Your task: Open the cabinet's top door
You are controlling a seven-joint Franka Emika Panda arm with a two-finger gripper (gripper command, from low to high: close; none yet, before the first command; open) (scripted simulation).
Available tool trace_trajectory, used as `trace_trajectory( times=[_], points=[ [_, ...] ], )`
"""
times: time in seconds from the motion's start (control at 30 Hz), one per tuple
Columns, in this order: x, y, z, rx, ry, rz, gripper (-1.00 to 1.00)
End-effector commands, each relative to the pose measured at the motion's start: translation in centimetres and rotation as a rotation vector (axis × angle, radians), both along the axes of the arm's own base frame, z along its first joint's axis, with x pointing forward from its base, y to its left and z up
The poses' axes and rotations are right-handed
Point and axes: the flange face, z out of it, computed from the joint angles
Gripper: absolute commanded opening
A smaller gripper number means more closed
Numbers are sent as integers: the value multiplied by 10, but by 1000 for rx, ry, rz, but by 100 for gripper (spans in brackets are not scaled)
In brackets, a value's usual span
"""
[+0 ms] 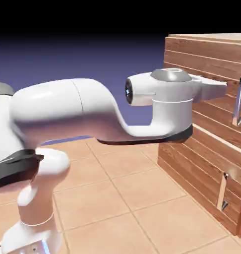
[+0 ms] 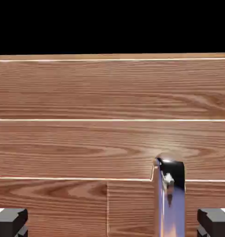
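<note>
White and two-fingered, the tool (image 1: 225, 86) stands wide and empty left of the long silver bar handle (image 1: 239, 100) on the brown-planked upper door (image 1: 204, 101). Since the hand view places the bar off-centre toward the right fingertip, centring it before advancing, then squeezing and pulling smoothly, seems wise.

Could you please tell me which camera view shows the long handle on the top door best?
The exterior view does: it shows the top door's long handle from its upper mount to its lower one. The hand view shows only its upper part, large and close, right of the middle, with the rest cut off by the bottom edge.
</note>
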Motion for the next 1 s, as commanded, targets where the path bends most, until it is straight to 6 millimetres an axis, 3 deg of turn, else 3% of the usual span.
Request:
trace_trajectory(
  times=[0.0,0.17,0.2,0.37,0.4,0.43,0.47,0.97],
  points=[
    [5,-5,-7,0,-1,-2,0],
    [26,-26,-42,-1,1,-7,0],
    [26,-26,-42,-1,1,-7,0],
    [76,-24,-42,-1,1,-7,0],
    [76,-24,-42,-1,1,-7,0],
    [76,-24,-42,-1,1,-7,-100],
    [76,-24,-42,-1,1,-7,-100],
    [-28,14,-42,-2,1,-218,-100]
  ],
)
